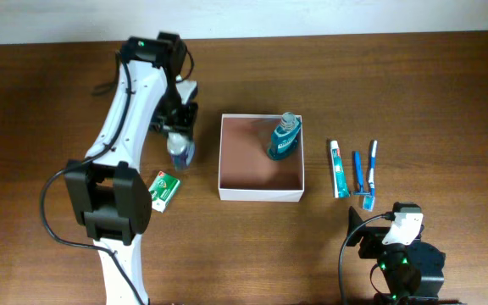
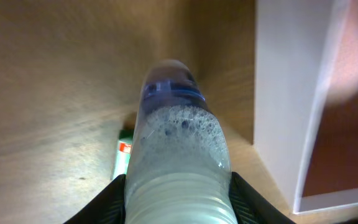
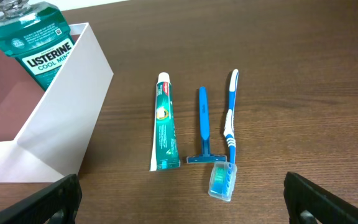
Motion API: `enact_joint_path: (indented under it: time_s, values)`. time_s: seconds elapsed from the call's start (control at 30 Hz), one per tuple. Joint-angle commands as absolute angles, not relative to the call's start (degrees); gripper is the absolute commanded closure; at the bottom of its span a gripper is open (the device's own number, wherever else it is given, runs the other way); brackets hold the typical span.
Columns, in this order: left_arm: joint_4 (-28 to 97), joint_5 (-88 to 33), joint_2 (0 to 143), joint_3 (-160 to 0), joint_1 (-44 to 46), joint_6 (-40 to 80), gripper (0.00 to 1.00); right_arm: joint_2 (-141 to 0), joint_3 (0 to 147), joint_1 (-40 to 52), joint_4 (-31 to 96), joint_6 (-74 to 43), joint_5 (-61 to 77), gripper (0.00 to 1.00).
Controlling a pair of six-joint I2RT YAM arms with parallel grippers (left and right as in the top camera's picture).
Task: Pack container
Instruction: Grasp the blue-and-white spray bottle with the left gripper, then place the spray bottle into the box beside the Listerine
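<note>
White container [image 1: 261, 194] beside left gripper's [image 1: 180, 138] bottle [image 1: 180, 153]

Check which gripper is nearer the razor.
Right. The right gripper sits open close by the razor; the left gripper is across the container, shut on a bottle.
</note>
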State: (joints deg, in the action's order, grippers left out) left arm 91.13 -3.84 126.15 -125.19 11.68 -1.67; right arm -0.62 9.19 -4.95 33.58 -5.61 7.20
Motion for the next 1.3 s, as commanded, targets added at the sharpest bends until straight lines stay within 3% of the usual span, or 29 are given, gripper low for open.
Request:
enact_joint_path:
  time_s: [0.0,0.37,0.5,0.87,1.0,1.03,1.13,1.27]
  values:
    - [93.43,-3.79,122.04,-135.74,13.37,-1.65,0.78,-0.21,8.84,-5.28,33.61,-5.65,7.31,0.01]
    - [94.80,-4.43,117.19,-140.92,28.99,0.93,0.80,-0.21,8.84,-5.28,33.61,-5.63,7.31,0.01]
    - [92.42,1.87,117.21,-137.64,32.01,6.07,0.80,-0.21,8.84,-5.28,33.61,-5.63,7.31,0.01]
    - [65.30,-1.28,117.25,-113.27,32.25,9.41,0.78,-0.21,8.84,-5.28,33.61,-5.65,7.31,0.01]
    - [61.67,-1.26,117.30,-112.16,32.21,9.39,0.54,-0.21,8.84,-5.28,33.58,-5.63,7.31,0.01]
    - [60.82,-1.30,117.30,-112.16,32.21,9.39,0.40,-0.21,8.84,-5.28,33.58,-5.63,7.31,0.01]
    - [61.52,-1.37,117.25,-112.46,32.21,9.41,0.21,-0.21,8.84,-5.28,33.61,-5.63,7.31,0.01]
    - [66.06,-1.32,117.08,-116.01,32.08,9.39,0.15,-0.21,8.84,-5.28,33.61,-5.63,7.31,0.01]
